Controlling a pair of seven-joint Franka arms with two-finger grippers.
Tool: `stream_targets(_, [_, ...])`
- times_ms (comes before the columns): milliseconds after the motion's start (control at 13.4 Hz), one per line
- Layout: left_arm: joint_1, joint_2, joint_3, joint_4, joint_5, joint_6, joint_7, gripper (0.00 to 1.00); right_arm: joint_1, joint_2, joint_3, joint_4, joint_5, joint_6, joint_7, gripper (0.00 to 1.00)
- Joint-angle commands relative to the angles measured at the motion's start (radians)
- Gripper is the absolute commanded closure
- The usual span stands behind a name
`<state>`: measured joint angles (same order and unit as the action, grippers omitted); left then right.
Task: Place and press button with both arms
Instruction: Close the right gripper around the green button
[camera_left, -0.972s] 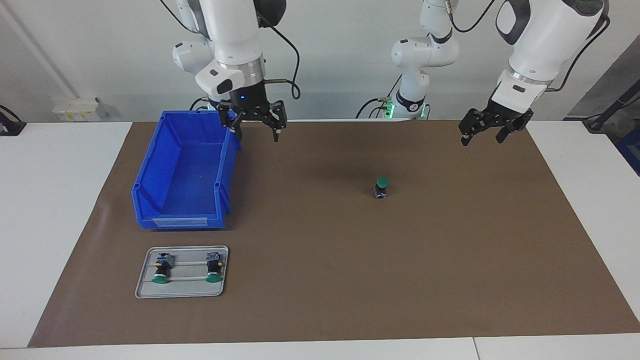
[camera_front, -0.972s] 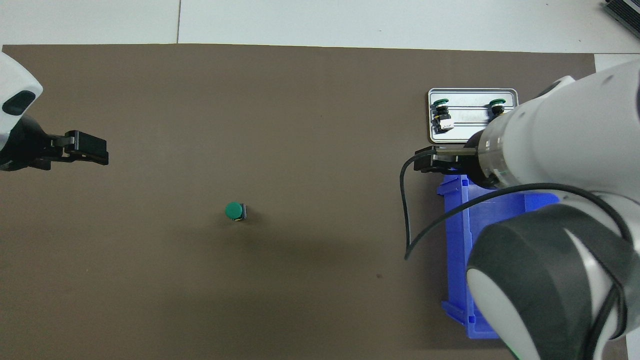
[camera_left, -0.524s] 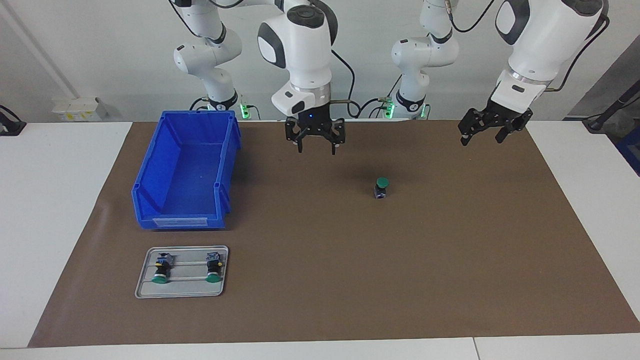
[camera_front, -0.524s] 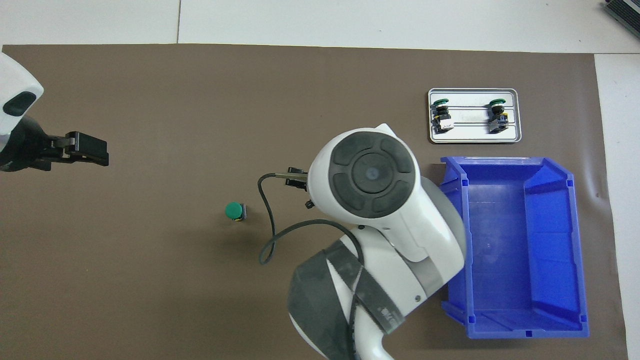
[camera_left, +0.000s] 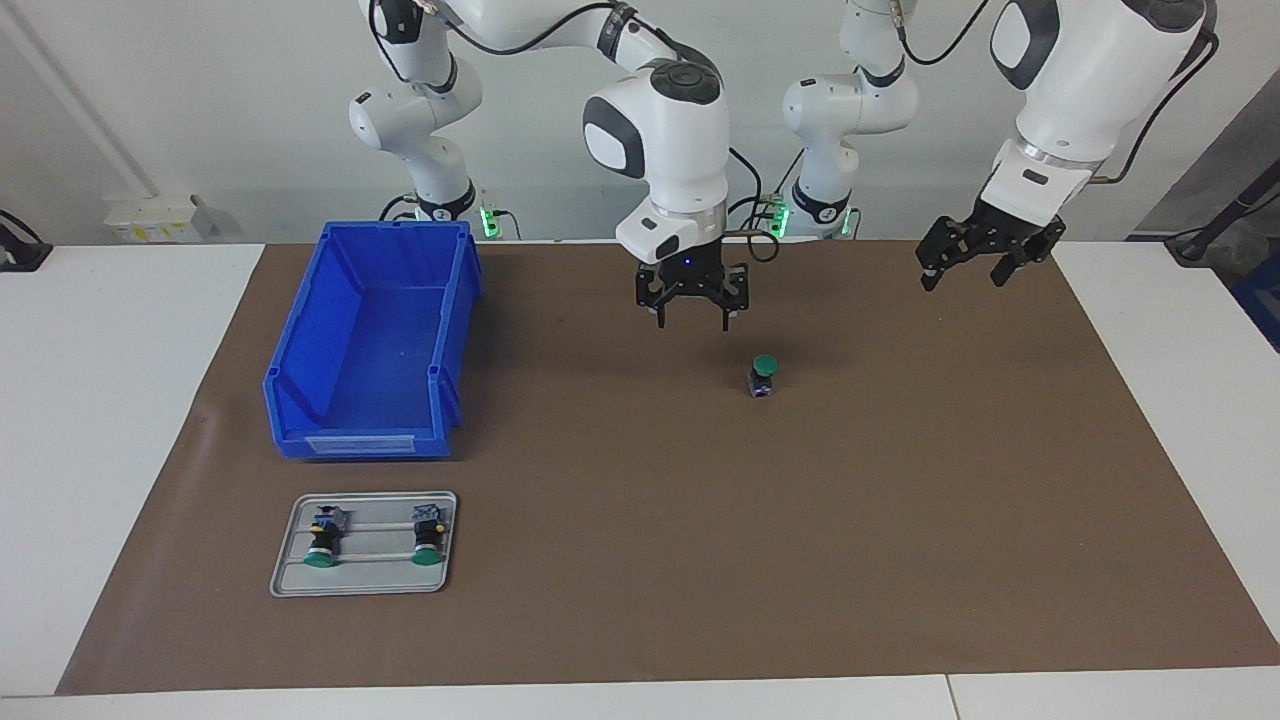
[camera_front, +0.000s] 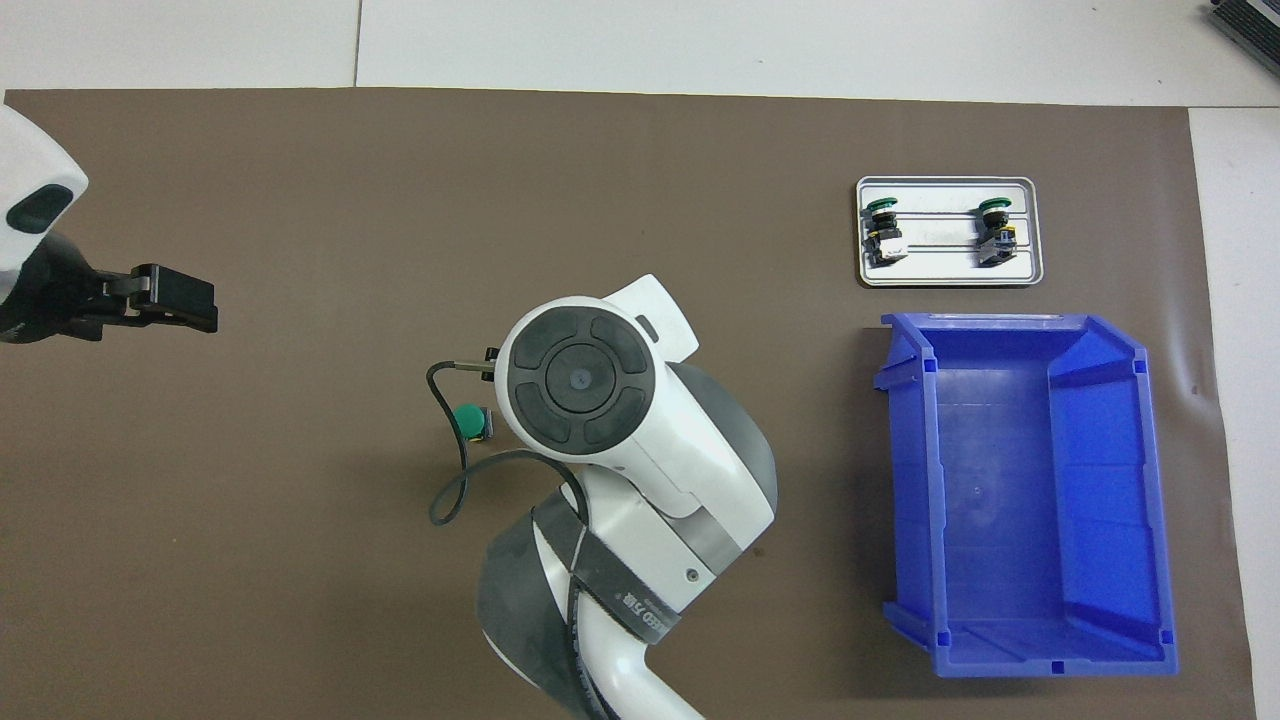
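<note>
The small green-capped push-button (camera_left: 764, 376) stands upright on the brown-covered desk (camera_left: 900, 520), ready for pressing, with the right tool (camera_left: 692, 312) spread empty above beside it while the left tool (camera_left: 978, 268) waits, spread wide.

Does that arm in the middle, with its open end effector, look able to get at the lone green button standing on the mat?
Probably yes. The right end effector hangs open in the air close beside the button, which stands upright alone on the brown mat with nothing between them.
</note>
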<state>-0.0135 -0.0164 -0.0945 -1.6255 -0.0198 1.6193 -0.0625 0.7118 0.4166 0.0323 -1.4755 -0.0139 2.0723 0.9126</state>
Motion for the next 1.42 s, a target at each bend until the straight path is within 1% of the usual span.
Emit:
stream_targets(0, [0.023, -0.005, -0.008, -0.001, 0.017, 0.014, 0.023, 0.0, 0.004, 0.117, 0.038, 0.095, 0.0, 0.04, 0.008, 0.07])
stream_targets(75, [0.023, -0.005, -0.007, -0.001, 0.017, 0.014, 0.021, 0.0, 0.024, 0.149, 0.038, 0.122, -0.004, 0.045, 0.014, 0.07])
stream_targets(224, [0.023, -0.004, -0.007, -0.001, 0.017, 0.014, 0.018, 0.0, 0.029, 0.169, 0.038, 0.123, -0.006, 0.107, 0.048, 0.07])
stream_targets(374, [0.024, -0.004, -0.007, -0.001, 0.017, 0.014, 0.018, 0.0, 0.064, 0.215, 0.037, 0.126, -0.008, 0.143, 0.052, 0.07])
stream_targets(449, [0.026, -0.004, -0.007, -0.001, 0.017, 0.016, 0.02, 0.0, 0.069, 0.228, 0.035, 0.124, -0.017, 0.16, 0.052, 0.07])
stream_targets(524, [0.026, -0.004, -0.007, -0.001, 0.017, 0.016, 0.021, 0.0, 0.07, 0.24, 0.038, 0.124, -0.052, 0.178, 0.052, 0.08])
stream_targets(823, [0.024, -0.005, -0.007, -0.001, 0.017, 0.013, 0.016, 0.0, 0.086, 0.246, 0.038, 0.092, -0.101, 0.252, 0.04, 0.09])
stream_targets(1047, [0.024, -0.007, -0.007, -0.007, 0.017, 0.013, 0.016, 0.0, 0.089, 0.243, 0.038, 0.051, -0.106, 0.258, 0.009, 0.09])
stream_targets(1122, [0.024, -0.007, -0.007, -0.007, 0.017, 0.013, 0.016, 0.0, 0.089, 0.24, 0.038, 0.041, -0.112, 0.265, 0.008, 0.15])
stream_targets(1272, [0.024, -0.007, -0.007, -0.007, 0.017, 0.013, 0.016, 0.0, 0.09, 0.235, 0.038, 0.021, -0.115, 0.284, 0.006, 0.18])
stream_targets(1346, [0.024, -0.007, -0.008, -0.007, 0.017, 0.013, 0.016, 0.0, 0.09, 0.234, 0.038, 0.015, -0.118, 0.284, 0.006, 0.22])
